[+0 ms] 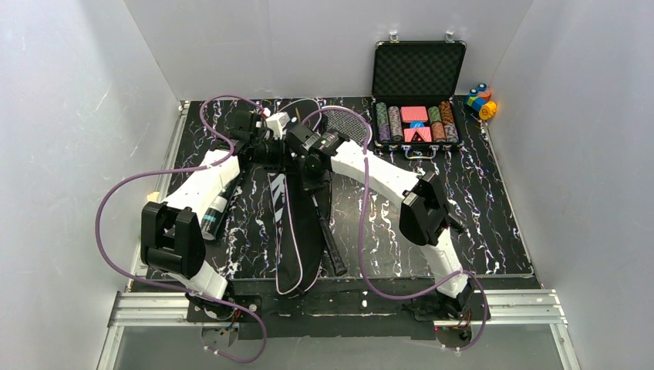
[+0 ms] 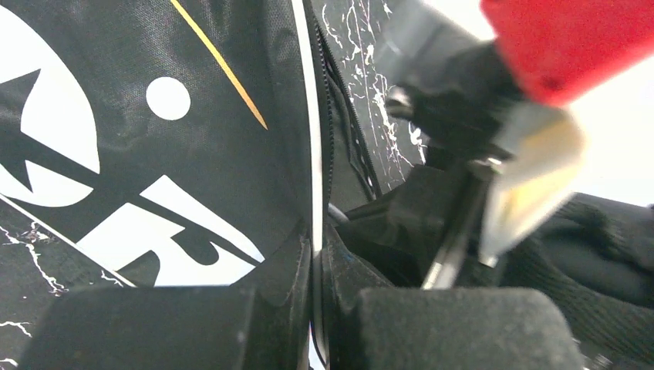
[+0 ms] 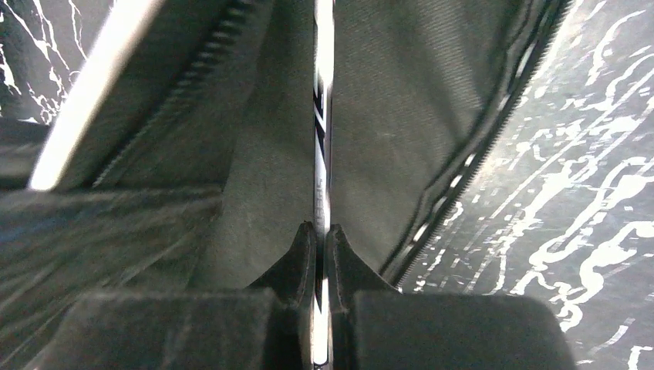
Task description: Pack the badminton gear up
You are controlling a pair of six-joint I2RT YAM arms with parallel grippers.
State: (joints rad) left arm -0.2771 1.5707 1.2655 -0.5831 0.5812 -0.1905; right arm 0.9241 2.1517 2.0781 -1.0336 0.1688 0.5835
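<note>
Bag (image 1: pixel 305 258) is laid lengthwise in the middle of the frame on the desk (image 1: pixel 478 216). It's soft, floppy fabric, so its piped edge is pinched tight in the closed left pincer (image 2: pixel 316 266). The racket (image 3: pixel 322 146) is clamped by its thin, stiff, probably slippery shaft in the closed right pincer (image 3: pixel 320 254). It's likely better gripped at the handle.

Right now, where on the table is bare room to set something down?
Widest bare patch: the mat right of the right arm, nearer than the poker chip case. A narrow strip lies between the racket handle and that arm. Crowded: far middle, where the left arm meets it over the bag, and the left side, with the tube.
</note>
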